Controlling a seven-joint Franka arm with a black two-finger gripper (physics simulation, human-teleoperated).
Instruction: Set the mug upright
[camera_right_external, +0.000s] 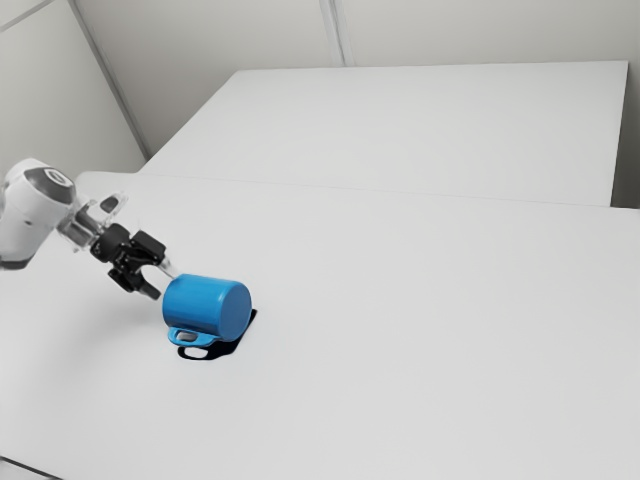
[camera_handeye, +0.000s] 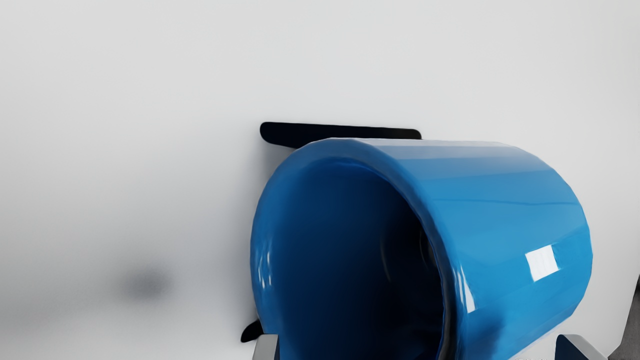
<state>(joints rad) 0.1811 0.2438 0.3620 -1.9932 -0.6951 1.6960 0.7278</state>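
Note:
The blue mug (camera_right_external: 205, 305) lies on its side on the white table, its base toward the exterior view's right and its handle low on the side nearer that camera. My gripper (camera_right_external: 160, 280) is at the mug's mouth end, at the exterior view's left of it, with its fingers apart. In the wrist view the mug (camera_handeye: 505, 200) shows its open mouth and dark inside. The gripper's tips (camera_handeye: 417, 347) stand wide apart there, with part of the mug between them; contact on both sides is not visible.
The white table (camera_right_external: 430, 330) extends around the mug, which casts a dark shadow on it. A large pale panel (camera_right_external: 420, 130) stands beyond the table, with light walls behind.

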